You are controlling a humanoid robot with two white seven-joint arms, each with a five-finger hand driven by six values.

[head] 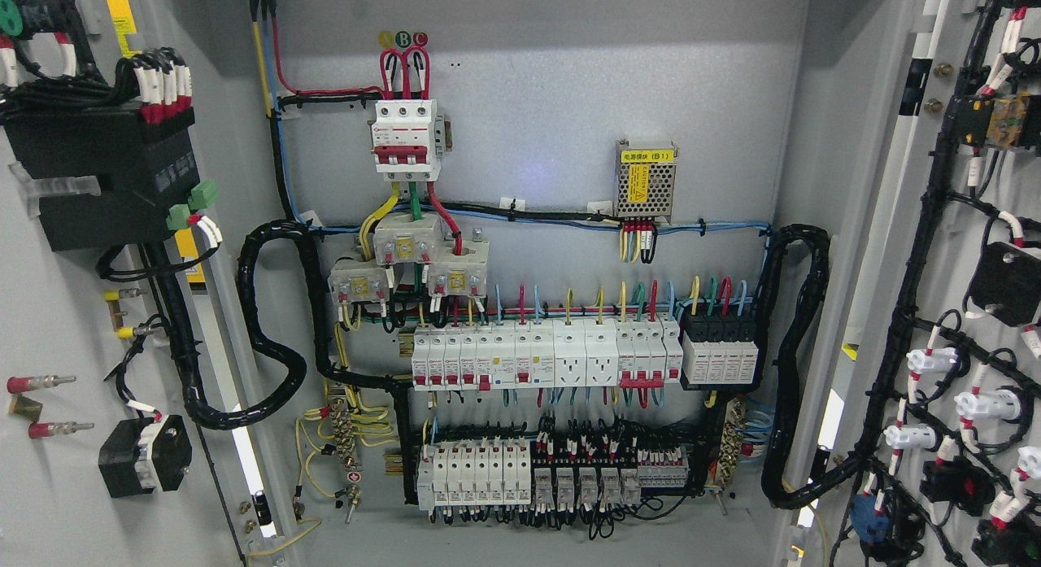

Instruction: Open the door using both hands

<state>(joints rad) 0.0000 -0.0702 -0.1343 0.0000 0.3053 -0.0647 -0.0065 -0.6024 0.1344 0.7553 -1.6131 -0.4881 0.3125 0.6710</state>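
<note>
Cabinet interior in full view, both doors swung wide; neither robot hand shows in the head view, so whether fingers are released, clenched or grasping cannot be told.

Left door point(57, 323) stands open at the picture's left edge, its inner face toward the camera, carrying a black module point(102, 172) with white-and-red ferruled wires. Right door point(976, 307) stands open at the right edge, its inner face lined with black cable runs and white plug-like fittings point(931, 359). Between them the grey back panel point(569, 103) holds a red-handled main breaker point(404, 137) up top, a small mesh-covered power supply point(646, 179) to its right, a row of white breakers point(545, 354) mid-panel, and a lower row of terminal blocks point(553, 473). Black corrugated conduit point(268, 339) loops from the left door into the cabinet.
</note>
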